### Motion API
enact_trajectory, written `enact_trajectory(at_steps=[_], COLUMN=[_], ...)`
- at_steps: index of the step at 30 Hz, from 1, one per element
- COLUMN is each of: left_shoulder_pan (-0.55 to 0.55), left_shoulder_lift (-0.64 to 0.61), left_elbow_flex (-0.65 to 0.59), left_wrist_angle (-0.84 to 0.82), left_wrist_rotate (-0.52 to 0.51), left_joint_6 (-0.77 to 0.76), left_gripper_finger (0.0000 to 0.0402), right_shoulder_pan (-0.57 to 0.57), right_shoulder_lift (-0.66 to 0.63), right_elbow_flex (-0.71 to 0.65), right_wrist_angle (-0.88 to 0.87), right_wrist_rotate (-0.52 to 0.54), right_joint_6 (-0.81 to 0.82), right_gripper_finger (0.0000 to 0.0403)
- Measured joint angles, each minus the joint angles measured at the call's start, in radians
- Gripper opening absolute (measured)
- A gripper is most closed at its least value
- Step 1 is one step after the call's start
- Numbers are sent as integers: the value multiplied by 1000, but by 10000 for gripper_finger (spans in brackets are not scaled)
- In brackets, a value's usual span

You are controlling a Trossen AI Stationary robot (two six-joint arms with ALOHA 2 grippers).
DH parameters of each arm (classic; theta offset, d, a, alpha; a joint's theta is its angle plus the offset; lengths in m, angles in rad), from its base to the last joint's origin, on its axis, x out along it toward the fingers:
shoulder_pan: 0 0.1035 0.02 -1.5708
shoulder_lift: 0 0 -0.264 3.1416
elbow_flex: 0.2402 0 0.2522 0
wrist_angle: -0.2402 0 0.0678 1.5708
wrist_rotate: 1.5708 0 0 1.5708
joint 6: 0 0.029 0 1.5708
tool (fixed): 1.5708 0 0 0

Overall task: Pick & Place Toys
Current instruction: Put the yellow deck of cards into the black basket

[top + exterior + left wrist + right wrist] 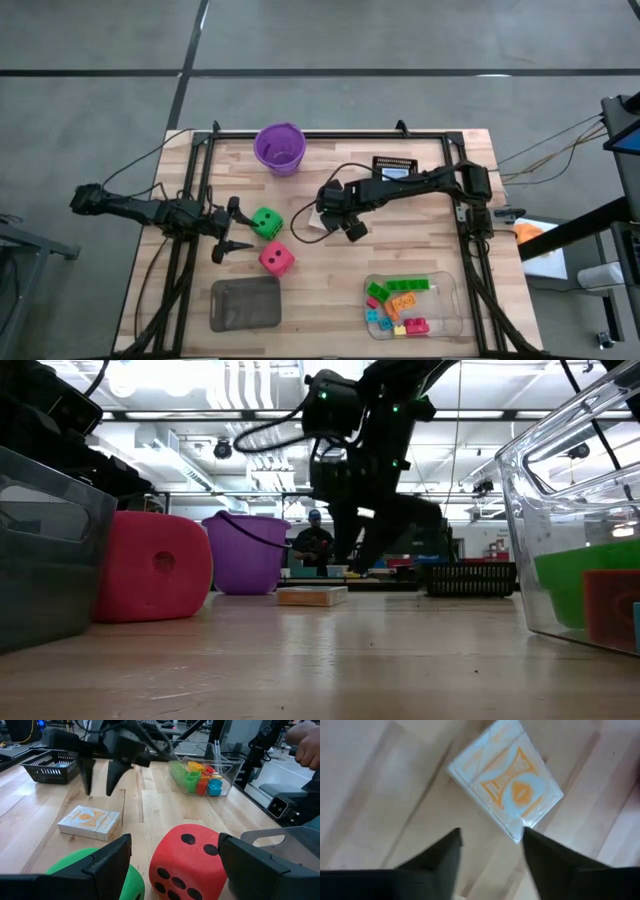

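Red die (186, 862) by open left gripper (228, 232); right gripper (490, 850) parted above card pack (506, 785), mid-desk (330, 280).

Pale matt wooden table (330, 290), glossy clear plastic tray (448, 290), shiny plastic bricks (402, 300), film-wrapped card pack (507, 782), matt red die (187, 860), smooth purple plastic cup (279, 148)

Grey concrete floor (400, 40) with dark seams; bright ceiling lights (250, 380); person (315, 540) beyond table.
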Motion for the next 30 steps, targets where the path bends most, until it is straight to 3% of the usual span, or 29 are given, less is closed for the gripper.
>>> enact_trajectory(at_steps=[6, 8, 13, 30], left_shoulder_pan=[0, 0, 0, 0], left_shoulder_lift=[0, 0, 0, 0], left_elbow_flex=[0, 0, 0, 0], left_wrist_angle=[0, 0, 0, 0], left_wrist_rotate=[0, 0, 0, 0], left_joint_6=[0, 0, 0, 0], left_gripper_finger=[301, 301, 301, 301], right_shoulder_pan=[1, 6, 20, 34], right_shoulder_lift=[45, 71, 141, 202], right_elbow_flex=[6, 19, 85, 216], right_wrist_angle=[-3, -4, -55, -54], right_wrist_rotate=[81, 142, 229, 134], right_joint_6=[-67, -90, -133, -278], right_gripper_finger=[363, 390, 368, 398])
